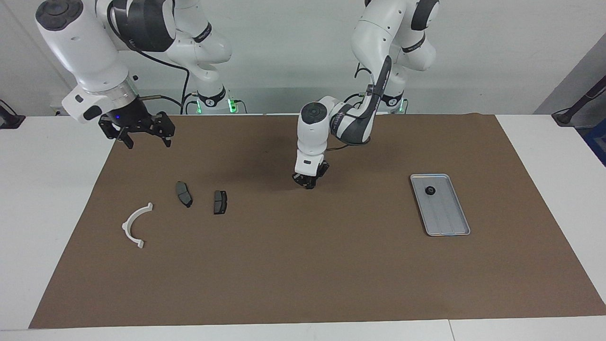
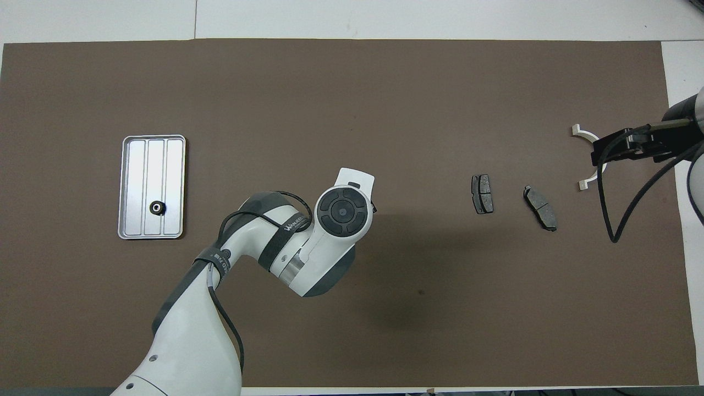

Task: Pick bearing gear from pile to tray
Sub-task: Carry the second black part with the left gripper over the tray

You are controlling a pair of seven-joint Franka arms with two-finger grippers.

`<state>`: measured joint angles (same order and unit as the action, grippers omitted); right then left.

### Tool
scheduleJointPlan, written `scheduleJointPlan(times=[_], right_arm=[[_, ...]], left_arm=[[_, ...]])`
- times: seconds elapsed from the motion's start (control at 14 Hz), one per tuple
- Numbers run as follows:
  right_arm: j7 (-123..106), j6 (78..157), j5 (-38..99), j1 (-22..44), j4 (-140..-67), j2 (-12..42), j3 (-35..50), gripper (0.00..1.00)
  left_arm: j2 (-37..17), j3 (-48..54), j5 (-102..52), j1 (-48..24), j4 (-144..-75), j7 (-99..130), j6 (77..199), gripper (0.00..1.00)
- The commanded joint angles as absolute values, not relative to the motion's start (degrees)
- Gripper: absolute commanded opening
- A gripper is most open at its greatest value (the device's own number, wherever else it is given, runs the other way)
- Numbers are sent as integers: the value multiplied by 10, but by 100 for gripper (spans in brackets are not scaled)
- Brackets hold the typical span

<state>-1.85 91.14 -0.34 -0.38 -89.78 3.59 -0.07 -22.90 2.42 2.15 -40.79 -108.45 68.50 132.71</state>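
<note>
Found left gripper [image 1: 308, 183] lowered to the brown mat [image 1: 303, 265] at mid-table, well apart from both the pile and the tray [image 1: 442, 233]. Noted its fingers drawn close together at mat level; judged pinching the bearing gear, though cannot separate the gear from the dark fingertips in the facing view, and cannot see it at all from overhead beneath the wrist. Placed the bearing gear, on that reading, on the mat between those fingers, not yet lifted. Recorded another gear [image 1: 430, 191] lying in the tray toward the end nearer the robots. Recorded right gripper [image 1: 147, 142] raised and waiting over the mat's edge at the right arm's end, fingers spread, holding nothing. Located the rest of the pile there: two brake pads [image 1: 184, 194] [image 1: 220, 202] side by side and a white bracket [image 1: 136, 225] farther from the robots. Assessed the gear as small, rigid and light, probably metal or hard plastic, not fragile. Expect a smooth round rim liable to slip or squirt sideways from a shallow pinch. Recommend gripping across the full width, fingers low and centred on the part. Advise a straight, unhurried lift before carrying toward the tray.
</note>
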Motion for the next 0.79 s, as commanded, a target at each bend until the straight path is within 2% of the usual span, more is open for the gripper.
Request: scheduleJointPlan(times=[0.0, 0.29, 0.5, 0.72], right_arm=[[-25, 908, -2, -8, -911, 22, -4, 100], [-25, 907, -3, -10, -911, 22, -4, 100], [-25, 907, -3, -10, -911, 22, -4, 100], [-26, 907, -3, -13, -912, 22, -4, 100]], left_arm=[[-224, 26, 48, -403, -1118, 691, 1351, 0], [-224, 20, 48, -403, -1108, 691, 1332, 0], [-224, 14, 48, -397, -1072, 688, 1294, 0], [-201, 12, 49, -360, -1069, 673, 1290, 0]])
